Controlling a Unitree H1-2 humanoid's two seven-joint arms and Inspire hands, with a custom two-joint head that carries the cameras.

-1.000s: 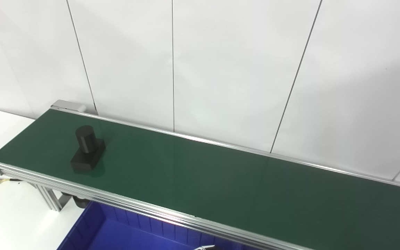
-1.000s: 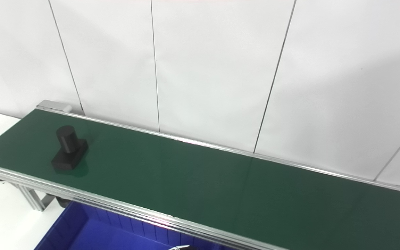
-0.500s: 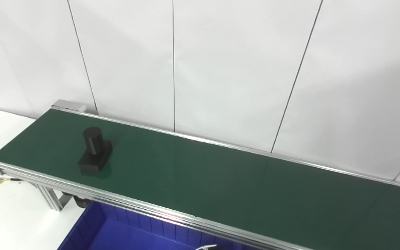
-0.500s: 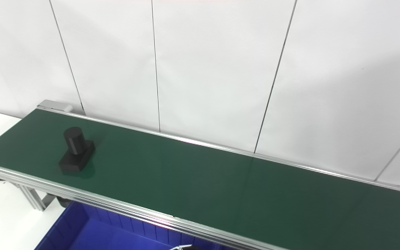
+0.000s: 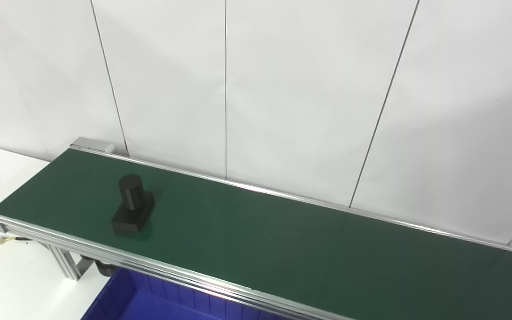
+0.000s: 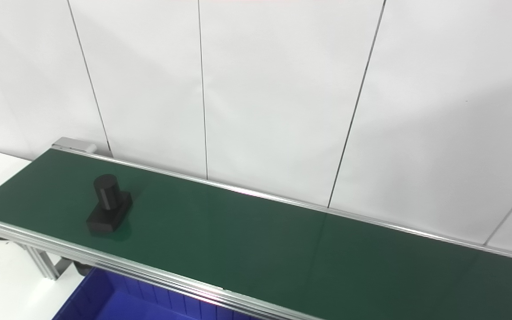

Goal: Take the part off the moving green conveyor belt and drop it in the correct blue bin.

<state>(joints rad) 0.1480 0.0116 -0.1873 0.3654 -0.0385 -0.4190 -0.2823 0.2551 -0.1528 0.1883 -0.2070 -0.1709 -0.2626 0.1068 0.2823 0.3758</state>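
Neither hand is visible, so their state cannot be told. Riding the green conveyor belt (image 5: 282,240), the black cylinder-on-block plastic part (image 5: 132,210) has moved rightward, nearer reach above the blue plastic bin (image 5: 149,302).

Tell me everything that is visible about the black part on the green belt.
The black part is matte and looks like plastic, though the material is not certain. It has a flat rectangular base and an upright round cylinder rising from about the middle of the base. It stands alone near the left end of the green conveyor belt, resting on its base. Nothing else touches it; no hand is in view.
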